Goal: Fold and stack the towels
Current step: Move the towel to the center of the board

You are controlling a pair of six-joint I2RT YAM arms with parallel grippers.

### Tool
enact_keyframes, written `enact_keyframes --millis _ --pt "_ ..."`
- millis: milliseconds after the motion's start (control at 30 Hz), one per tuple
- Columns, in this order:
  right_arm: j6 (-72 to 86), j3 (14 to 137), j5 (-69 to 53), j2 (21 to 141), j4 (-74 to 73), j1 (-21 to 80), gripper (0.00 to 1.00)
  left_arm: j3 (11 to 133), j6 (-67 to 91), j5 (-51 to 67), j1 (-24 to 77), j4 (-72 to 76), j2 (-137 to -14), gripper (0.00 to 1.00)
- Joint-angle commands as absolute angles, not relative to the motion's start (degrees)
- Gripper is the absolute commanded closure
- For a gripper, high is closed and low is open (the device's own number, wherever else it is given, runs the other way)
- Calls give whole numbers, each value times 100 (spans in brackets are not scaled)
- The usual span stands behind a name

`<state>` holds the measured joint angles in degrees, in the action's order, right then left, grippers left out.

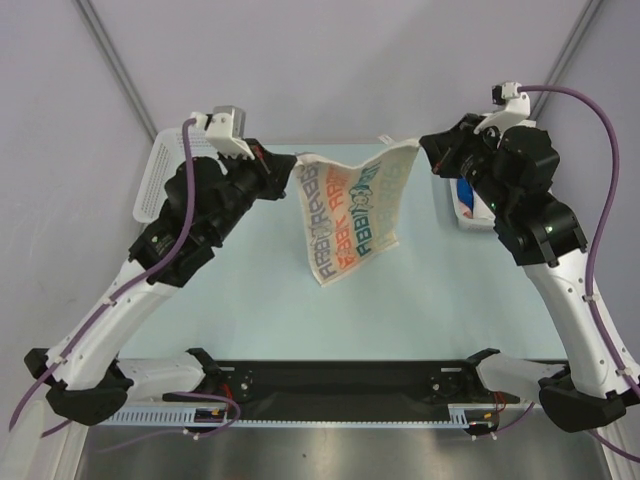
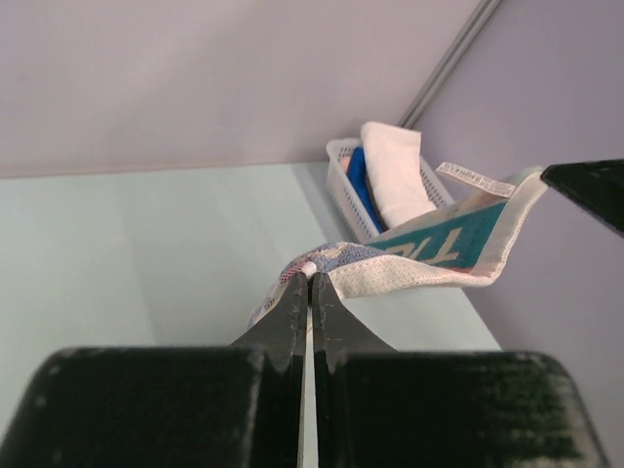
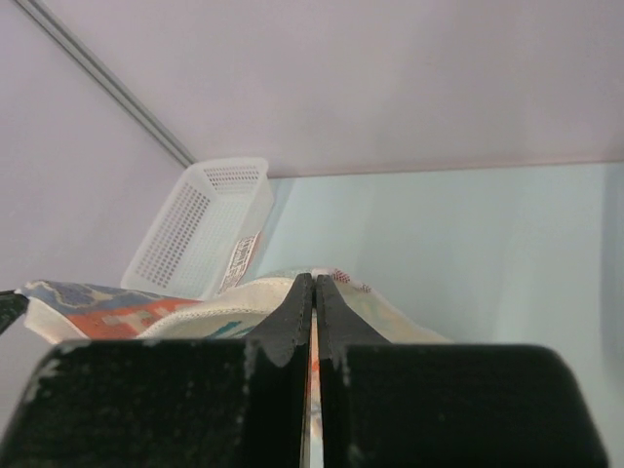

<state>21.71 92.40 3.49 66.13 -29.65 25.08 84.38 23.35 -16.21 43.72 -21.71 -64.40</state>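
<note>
Towels, three that I can count: one cream lettered towel (image 1: pixel 350 215) held up in the air over the table (image 1: pixel 450 300), plus one white towel (image 2: pixel 395 171) and one blue towel (image 2: pixel 357 180) standing side by side in the right basket (image 2: pixel 336 156). Baskets, two, both white mesh; the left basket (image 1: pixel 150 185) sits at the table's far left corner, the right one at the far right edge. Arms, two. Left gripper (image 2: pixel 310 278) has its fingers pressed together, pinching the cream towel's upper left corner. Right gripper (image 3: pixel 314 283) is clamped the same way on the upper right corner. The towel is stretched between them with orange, teal and grey letters facing the front of the table, and a small sewn label (image 2: pixel 475 177) sticks out by the right corner. I cannot tell whether its lower edge touches the table. The table surface is pale blue-green and smooth. The walls are plain grey-lilac, with a metal strip running up each far corner.
</note>
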Motion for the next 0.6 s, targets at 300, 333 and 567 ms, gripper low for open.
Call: enact_keyframes --millis 300,333,567 --pt "1986 9984 62 6206 -2522 2610 100 9202 1951 -1178 4351 -1802 -6074 100" --pt "2021 9958 53 6162 -2522 2619 100 9167 1995 -1056 4351 -1776 -6004 100" --pt "2162 9598 -272 5503 -2531 2698 100 8675 2135 -686 4368 -1696 -5318 100"
